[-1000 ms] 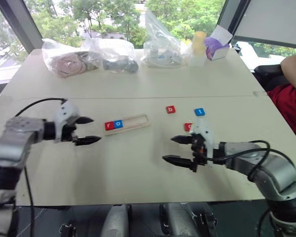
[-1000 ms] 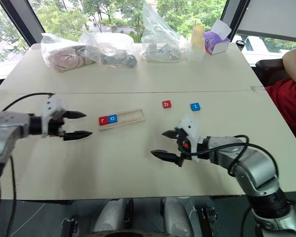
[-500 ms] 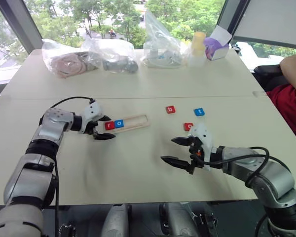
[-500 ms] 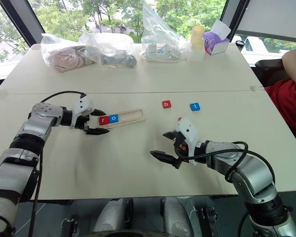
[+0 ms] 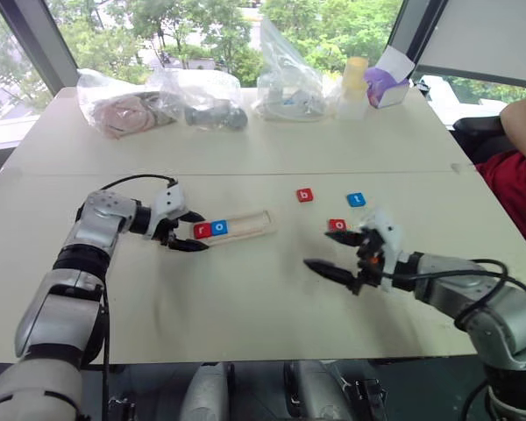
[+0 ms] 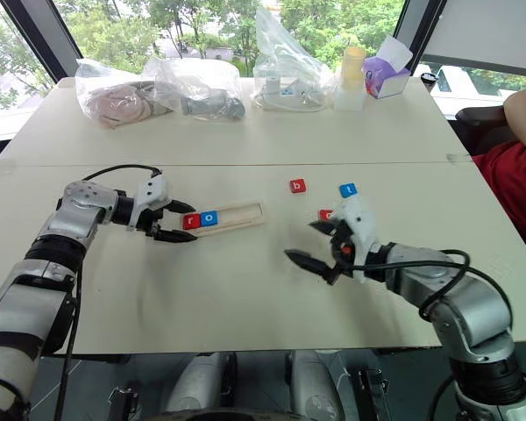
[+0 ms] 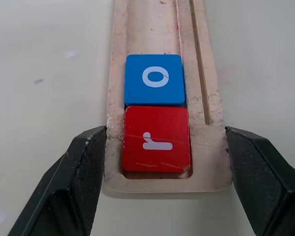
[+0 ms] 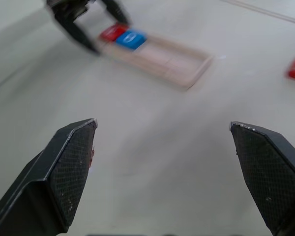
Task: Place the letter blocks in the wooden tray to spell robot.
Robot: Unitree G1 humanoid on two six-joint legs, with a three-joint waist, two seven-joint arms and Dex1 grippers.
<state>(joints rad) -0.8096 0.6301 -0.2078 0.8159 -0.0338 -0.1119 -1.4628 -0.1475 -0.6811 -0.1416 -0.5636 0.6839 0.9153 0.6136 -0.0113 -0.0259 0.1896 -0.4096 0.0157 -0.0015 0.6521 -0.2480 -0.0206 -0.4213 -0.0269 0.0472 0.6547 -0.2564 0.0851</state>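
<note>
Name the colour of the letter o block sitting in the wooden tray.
Blue, with a white letter; the o block shows best in the left wrist view.

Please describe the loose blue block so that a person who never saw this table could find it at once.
Look at the pale table, on the side to the right of the wooden tray. Three loose letter blocks lie there near the right gripper. The blue t block is the only blue one; its neighbours, the b block and the o block, are red.

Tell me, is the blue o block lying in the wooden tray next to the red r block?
Yes, in the left wrist view the blue o block lies in the wooden tray, touching the red r block.
</note>
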